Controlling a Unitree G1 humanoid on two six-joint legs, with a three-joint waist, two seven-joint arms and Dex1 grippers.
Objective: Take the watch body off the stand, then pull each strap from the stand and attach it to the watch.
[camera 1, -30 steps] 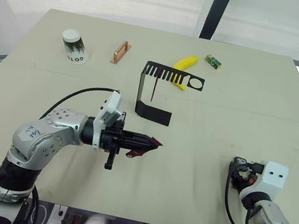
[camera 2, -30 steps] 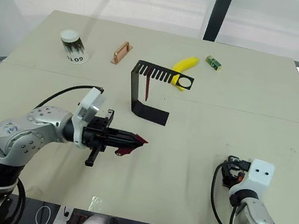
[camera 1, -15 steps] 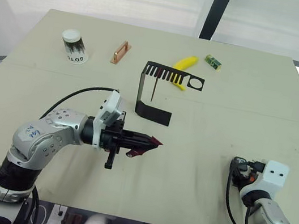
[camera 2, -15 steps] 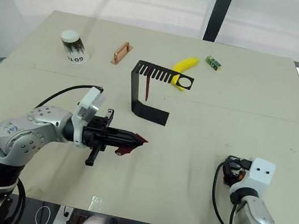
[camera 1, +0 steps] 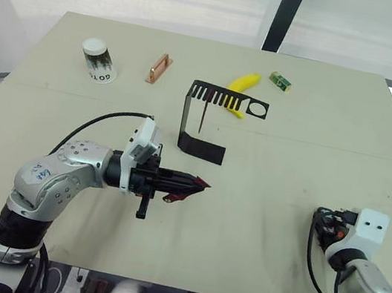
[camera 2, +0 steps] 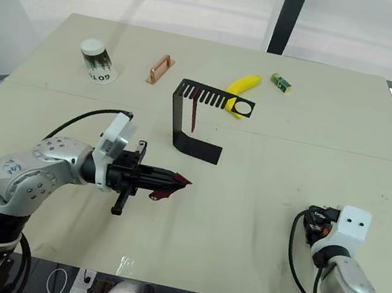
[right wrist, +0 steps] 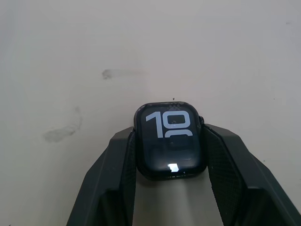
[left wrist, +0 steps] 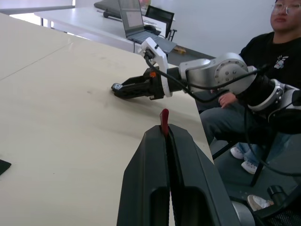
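Note:
My left gripper (camera 1: 203, 184) is shut on a dark red strap (camera 1: 181, 197), which hangs low over the table's middle; its tip (left wrist: 164, 118) pokes up between the black fingers. In the right wrist view the watch body (right wrist: 170, 143), its dark screen showing white digits, sits clamped in my right gripper (right wrist: 170, 132) just above the tabletop near the right front. The black stand (camera 1: 185, 118) is upright behind the left gripper. A second thin red strap (camera 1: 200, 123) hangs from its slotted top arm.
Along the far side lie a paper cup (camera 1: 97, 60), a copper handle bar (camera 1: 158, 68), a banana (camera 1: 243, 82) and a small green box (camera 1: 279, 81). A person (left wrist: 277, 52) in black sits off the table's front edge.
My right arm has drawn a little to the right and closed its gripper on the watch body. The left gripper and its strap have barely shifted.

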